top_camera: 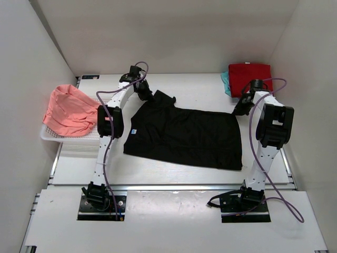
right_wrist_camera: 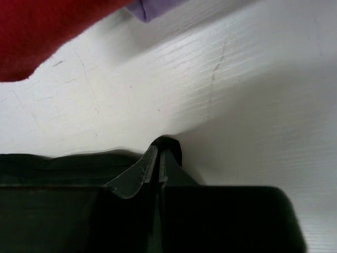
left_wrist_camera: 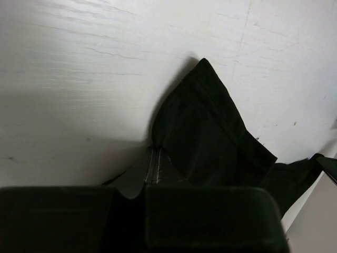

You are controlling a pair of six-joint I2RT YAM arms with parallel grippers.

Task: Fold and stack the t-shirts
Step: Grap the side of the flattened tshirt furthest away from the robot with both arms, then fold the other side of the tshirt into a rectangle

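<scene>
The large black t-shirt (top_camera: 184, 138) lies spread flat in the middle of the table. My left gripper (top_camera: 149, 97) is shut on its far left corner by the sleeve; the left wrist view shows the black cloth (left_wrist_camera: 210, 137) pinched between the jaws. My right gripper (top_camera: 240, 109) is shut on its far right corner, where a small fold of black cloth (right_wrist_camera: 171, 147) sticks out of the closed jaws. A folded red t-shirt (top_camera: 249, 76) lies at the far right on a teal one (top_camera: 225, 81). A salmon-pink t-shirt (top_camera: 68, 110) is heaped in the basket. A lilac edge (right_wrist_camera: 152, 7) shows under the red shirt (right_wrist_camera: 47, 31).
The white mesh basket (top_camera: 73, 138) stands at the left edge of the table, close to my left arm. White walls close in the table on the left, right and far sides.
</scene>
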